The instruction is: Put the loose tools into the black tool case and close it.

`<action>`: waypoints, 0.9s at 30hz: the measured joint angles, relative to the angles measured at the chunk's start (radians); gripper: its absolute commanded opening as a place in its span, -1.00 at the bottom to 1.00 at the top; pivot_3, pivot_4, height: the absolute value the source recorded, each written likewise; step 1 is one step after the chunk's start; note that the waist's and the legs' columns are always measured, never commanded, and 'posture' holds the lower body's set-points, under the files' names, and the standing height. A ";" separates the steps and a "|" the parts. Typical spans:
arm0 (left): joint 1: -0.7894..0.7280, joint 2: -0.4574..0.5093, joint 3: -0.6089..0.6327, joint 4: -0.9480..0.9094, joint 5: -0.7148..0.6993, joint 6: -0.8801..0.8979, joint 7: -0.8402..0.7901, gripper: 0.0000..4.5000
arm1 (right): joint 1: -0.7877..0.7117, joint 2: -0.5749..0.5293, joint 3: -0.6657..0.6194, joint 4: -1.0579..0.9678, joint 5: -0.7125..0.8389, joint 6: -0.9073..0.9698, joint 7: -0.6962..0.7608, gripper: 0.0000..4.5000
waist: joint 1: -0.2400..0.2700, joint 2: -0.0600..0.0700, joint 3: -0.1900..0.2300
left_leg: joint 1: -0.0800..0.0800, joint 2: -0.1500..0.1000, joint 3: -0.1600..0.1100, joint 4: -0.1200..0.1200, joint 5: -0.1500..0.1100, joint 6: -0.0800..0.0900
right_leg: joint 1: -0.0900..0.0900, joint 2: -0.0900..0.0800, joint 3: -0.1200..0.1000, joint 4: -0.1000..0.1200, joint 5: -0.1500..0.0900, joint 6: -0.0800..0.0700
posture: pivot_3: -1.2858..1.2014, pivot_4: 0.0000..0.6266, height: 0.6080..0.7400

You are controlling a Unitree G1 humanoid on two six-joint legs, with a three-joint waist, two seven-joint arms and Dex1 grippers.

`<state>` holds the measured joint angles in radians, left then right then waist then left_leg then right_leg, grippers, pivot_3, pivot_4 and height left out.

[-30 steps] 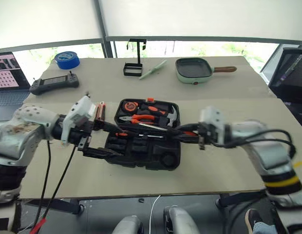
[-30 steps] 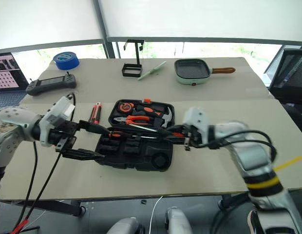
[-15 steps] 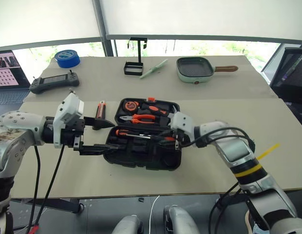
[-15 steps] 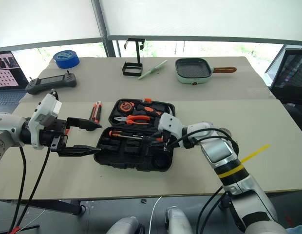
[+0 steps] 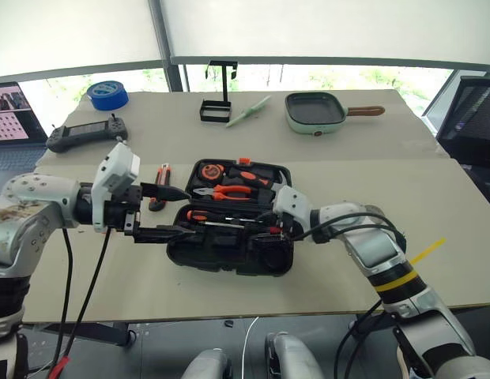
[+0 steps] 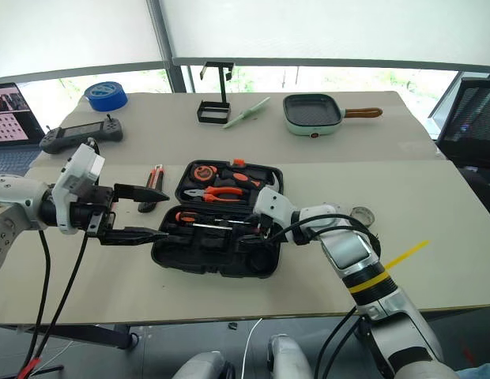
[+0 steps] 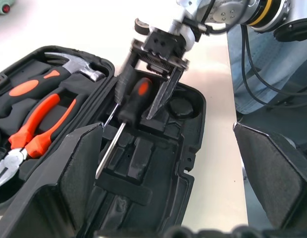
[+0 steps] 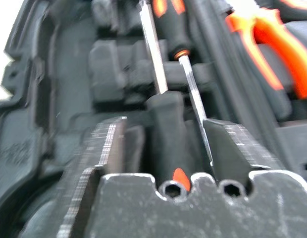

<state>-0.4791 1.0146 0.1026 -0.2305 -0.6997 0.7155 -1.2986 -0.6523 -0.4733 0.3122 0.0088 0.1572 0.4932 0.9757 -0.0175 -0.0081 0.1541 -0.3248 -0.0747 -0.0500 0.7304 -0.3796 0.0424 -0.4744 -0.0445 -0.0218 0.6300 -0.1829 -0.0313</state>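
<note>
The black tool case (image 5: 229,253) lies open in the middle of the table. My right gripper (image 7: 152,101) reaches into its near half, open. A black-and-orange screwdriver (image 7: 137,94) lies between its fingers (image 8: 106,148), with a gap on each side of the handle (image 8: 166,126). A second black-and-orange screwdriver (image 5: 204,215) lies beside it in the near half. My left gripper (image 5: 187,212) is wide open at the case's left end, holding nothing. A black-and-orange utility knife (image 5: 160,175) lies on the table left of the case, just beyond the left gripper.
The case's far half holds orange-handled pliers (image 5: 229,191), a hammer (image 5: 278,183) and an orange tape measure (image 5: 211,170). At the back stand a blue tape roll (image 5: 107,95), a game controller (image 5: 87,134), a black wire stand (image 5: 216,110) and a green pan (image 5: 316,110).
My right gripper has come left and down into the case's near half with the screwdriver, and its fingers have spread off the handle. The left gripper has stayed open at the case's left end.
</note>
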 measured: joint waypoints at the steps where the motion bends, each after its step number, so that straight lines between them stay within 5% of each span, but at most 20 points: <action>1: 0.000 0.000 -0.002 0.002 0.002 -0.001 -0.001 1.00 | -0.008 0.005 -0.015 -0.012 0.015 0.018 -0.004 0.72 | 0.000 0.000 0.000 | 0.000 0.000 0.000 0.000 0.000 0.000 | 0.000 0.000 0.000 0.000 0.000 0.000 | 0.03 -0.52 1.00; 5: 0.000 0.000 -0.006 0.007 0.011 -0.017 -0.007 1.00 | -0.039 0.028 -0.050 -0.043 0.055 0.076 -0.020 0.27 | 0.001 0.000 0.000 | 0.000 0.000 0.000 0.000 0.000 0.000 | 0.000 0.000 0.000 0.000 0.000 0.000 | 0.03 -0.52 1.00; 13: 0.000 -0.002 -0.008 0.009 0.027 -0.020 -0.010 1.00 | -0.031 0.039 -0.007 0.004 0.022 0.074 -0.037 -0.96 | -0.002 0.000 0.000 | 0.000 0.000 0.000 0.000 0.000 0.000 | 0.000 0.000 0.000 0.000 0.000 0.000 | 0.03 -0.52 1.00; 27: 0.000 -0.016 -0.011 0.009 0.031 -0.020 -0.010 1.00 | -0.041 0.072 0.150 0.053 -0.139 -0.056 -0.061 -0.99 | -0.005 0.000 -0.001 | 0.006 0.000 0.000 0.000 0.000 0.000 | 0.004 0.000 0.002 0.001 0.000 0.000 | 0.03 -0.52 1.00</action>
<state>-0.4788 0.9987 0.0918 -0.2216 -0.6689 0.6958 -1.3082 -0.6933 -0.4012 0.4618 0.0620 0.0187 0.4371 0.9151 -0.0223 -0.0084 0.1532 -0.3190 -0.0747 -0.0497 0.7303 -0.3795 0.0421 -0.4699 -0.0443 -0.0195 0.6314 -0.1829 -0.0314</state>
